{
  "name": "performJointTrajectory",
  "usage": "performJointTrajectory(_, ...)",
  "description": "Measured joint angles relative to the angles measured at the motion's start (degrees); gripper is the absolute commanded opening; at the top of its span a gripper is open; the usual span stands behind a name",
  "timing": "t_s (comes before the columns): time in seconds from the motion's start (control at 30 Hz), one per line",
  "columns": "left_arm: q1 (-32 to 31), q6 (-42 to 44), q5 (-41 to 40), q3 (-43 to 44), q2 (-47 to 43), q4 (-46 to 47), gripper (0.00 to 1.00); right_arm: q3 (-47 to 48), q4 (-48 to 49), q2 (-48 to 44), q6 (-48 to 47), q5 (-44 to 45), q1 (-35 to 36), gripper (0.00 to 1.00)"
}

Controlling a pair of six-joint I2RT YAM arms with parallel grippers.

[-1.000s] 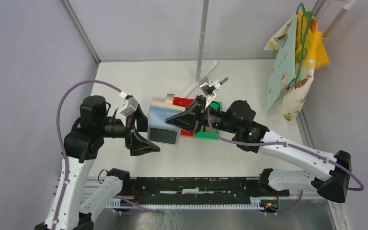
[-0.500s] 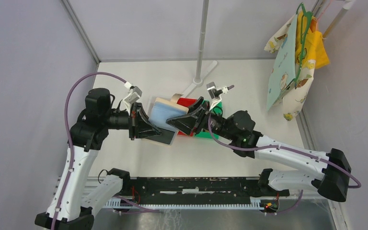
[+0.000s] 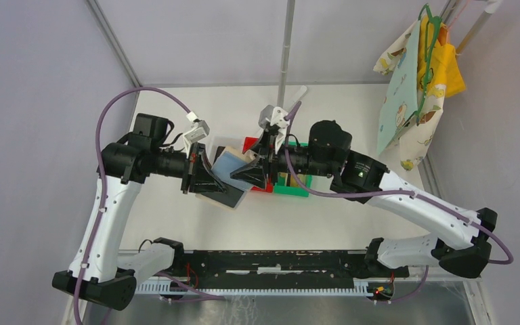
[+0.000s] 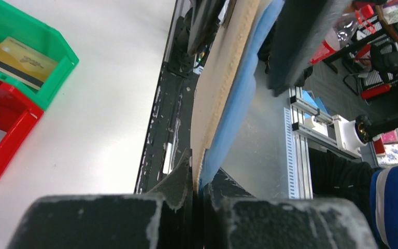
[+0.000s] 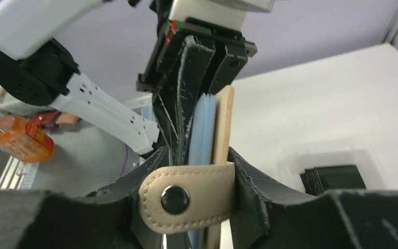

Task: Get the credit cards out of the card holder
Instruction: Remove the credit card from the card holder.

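The tan card holder [image 3: 229, 166], light blue inside, hangs unfolded above the table between both arms. My left gripper [image 3: 208, 181] is shut on one edge of it; in the left wrist view the tan and blue layers [image 4: 223, 93] run straight out of the pinched jaws [image 4: 199, 175]. My right gripper [image 3: 248, 174] is open at the other end, its fingers standing either side of the card holder [image 5: 223, 129] with the snap flap [image 5: 186, 198] lying across the gap [image 5: 198, 152]. A gold credit card [image 4: 23, 57] with a dark stripe lies in the green bin [image 4: 57, 67].
A red bin [image 3: 254, 143] and the green bin [image 3: 291, 188] sit side by side below the right gripper. A clear tray with a black object [image 5: 334, 177] lies on the table. A white pole [image 3: 286, 61] rises at the back, and patterned cloth [image 3: 413, 88] hangs at the right.
The left gripper moved in and shut on the card holder's edge. The right gripper, shut on it before, has spread its jaws. Both arms shifted only a little.
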Motion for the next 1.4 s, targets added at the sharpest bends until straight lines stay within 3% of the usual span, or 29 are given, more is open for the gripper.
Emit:
performJointTrajectory(0.1, 0.0, 4.7, -0.9, 2.1, 1.6, -5.3, 0.02, 4.5, -7.8, 2.5, -4.5, -0.2, 0.0, 0.42)
performJointTrajectory(0.23, 0.0, 8.1, -1.7, 2.5, 2.4, -8.9, 0.04, 9.8, -16.1, 5.9, -9.7, -0.7, -0.1, 0.18)
performJointTrajectory(0.33, 0.0, 9.6, -2.4, 2.9, 2.4, -10.0, 0.43, 13.7, -20.9, 8.3, -11.9, -1.6, -0.1, 0.0)
performJointTrajectory(0.4, 0.0, 9.9, -2.5, 3.3, 2.4, -10.1, 0.66, 15.4, -22.4, 9.2, -12.9, -1.7, 0.0, 0.0)
performJointTrajectory(0.47, 0.0, 9.5, -2.4, 3.6, 2.2, -9.1, 0.74, 15.2, -22.3, 9.1, -12.8, -1.4, 0.0, 0.0)
performJointTrajectory(0.73, 0.0, -6.4, -2.2, -3.3, -6.6, 10.8, 0.71, -9.2, 6.0, -4.9, -1.0, 0.7, -0.1, 0.0)
performJointTrajectory(0.93, 0.0, -16.4, -1.6, -5.9, -10.7, 21.5, 0.64, -18.4, 27.7, -9.6, 9.7, 3.5, -0.1, 0.0)
performJointTrajectory(1.2, 0.0, -24.2, 0.1, -6.0, -10.3, 27.5, 0.46, -25.4, 41.2, -9.9, 17.4, 7.2, -0.1, 0.0)
performJointTrajectory(1.4, 0.0, -25.7, 0.8, -5.9, -10.1, 28.3, 0.47, -31.8, 47.3, -11.1, 20.9, 11.0, -0.1, 0.0)
